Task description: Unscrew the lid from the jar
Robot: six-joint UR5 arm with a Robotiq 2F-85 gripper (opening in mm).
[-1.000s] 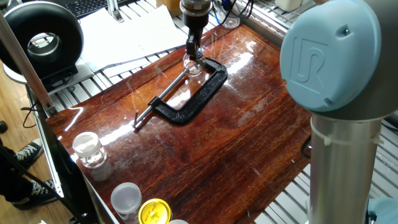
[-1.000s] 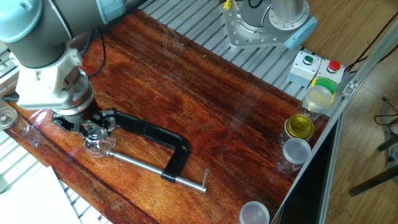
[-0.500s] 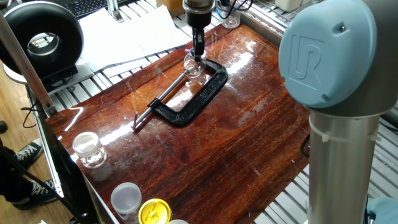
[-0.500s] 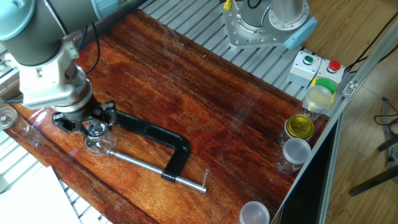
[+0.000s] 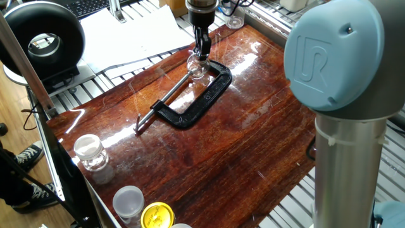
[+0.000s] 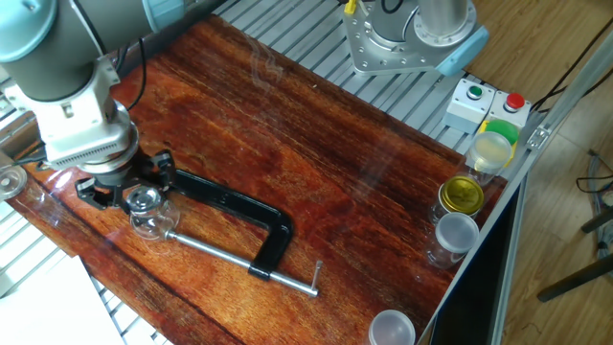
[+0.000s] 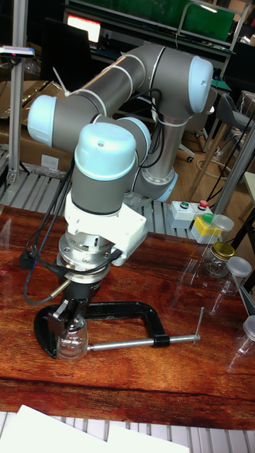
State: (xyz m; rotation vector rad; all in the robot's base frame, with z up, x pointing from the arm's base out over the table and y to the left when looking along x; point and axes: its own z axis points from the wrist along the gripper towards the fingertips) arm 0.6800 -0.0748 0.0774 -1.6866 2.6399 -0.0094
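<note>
The small clear jar [image 5: 197, 68] [image 6: 150, 222] [image 7: 71, 342] stands upright in the mouth of a black C-clamp [image 5: 197, 96] [image 6: 241, 207] [image 7: 127, 310] at the far side of the wooden table. Its clear lid [image 6: 143, 199] sits on top of it. My gripper [image 5: 201, 52] [image 6: 134, 187] [image 7: 71, 317] points straight down over the jar, with its dark fingers [image 6: 161, 171] closed on either side of the lid. The fingers hide the jar's neck in the tall view.
Clear jars with whitish lids and one with a yellow lid [image 5: 157, 215] stand at the near table edge. The clamp's screw rod [image 6: 239, 257] stretches across the wood. A button box [image 6: 488, 102] sits on the metal frame.
The gripper has turned about its vertical axis while staying on the lid. The jar and clamp have stayed in place.
</note>
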